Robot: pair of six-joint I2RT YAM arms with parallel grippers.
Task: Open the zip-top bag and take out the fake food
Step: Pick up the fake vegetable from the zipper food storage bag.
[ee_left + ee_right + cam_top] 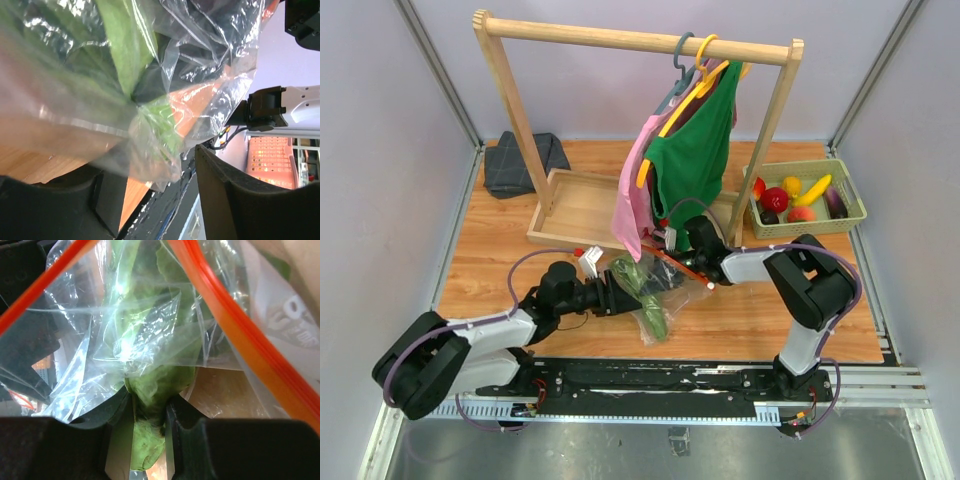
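The bag lies on the tabletop between my two hands. Its orange zip strip is parted into a wide mouth toward my right hand. That hand is nearly closed, pinching the narrow end of the green leafy piece that sits in the bag. I cannot tell whether a fold of film is caught in the pinch too. My left hand stands partly open around the bag's bunched other end, with the plastic loose between the fingers rather than clamped.

The film is thin, limp and slick, so I expect it to slide and crumple rather than hold its shape. The leaf looks light and soft; it should bend, not break. I judge its narrow end the best hold for pulling, with the bag's closed end pinned so it does not trail along.
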